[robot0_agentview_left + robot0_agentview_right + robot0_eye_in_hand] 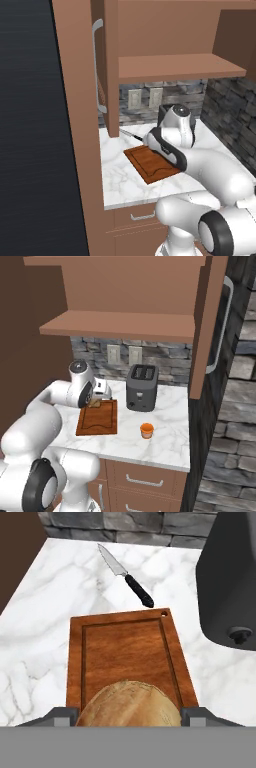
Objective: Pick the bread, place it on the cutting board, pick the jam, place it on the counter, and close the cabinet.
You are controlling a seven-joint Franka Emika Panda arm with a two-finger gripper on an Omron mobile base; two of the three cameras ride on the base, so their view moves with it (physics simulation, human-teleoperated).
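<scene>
One arm, folded low over the counter [170, 406], elbow up, forearm reaching left of the toaster [142, 387], wrist bent down toward the cutting board [98, 418]. Gripper [129, 714] sits above the board's near end, fingers [62, 716] clenched on the bread [129, 704], one on each side of the loaf. In the right base view the bread [95, 402] shows as a tan lump just under the hand at the board's back edge; can't tell whether it touches the wood or hangs just above it.

Board lies flat on the marble, grooved rim visible, bare wood ahead of the loaf. Knife [126, 575] lies on the counter just beyond the board's far edge, apart from it, blade angled toward the stone backsplash. Toaster stands close beside the board's right side, tight room there.

Jam [146, 430] sits on the counter in front of the toaster, near the front edge, well apart from the board. Open marble on the board's left side. Cabinet [207, 321] doors stand open, shelf exposed, bar handle [222, 326] out over the counter's right end.
</scene>
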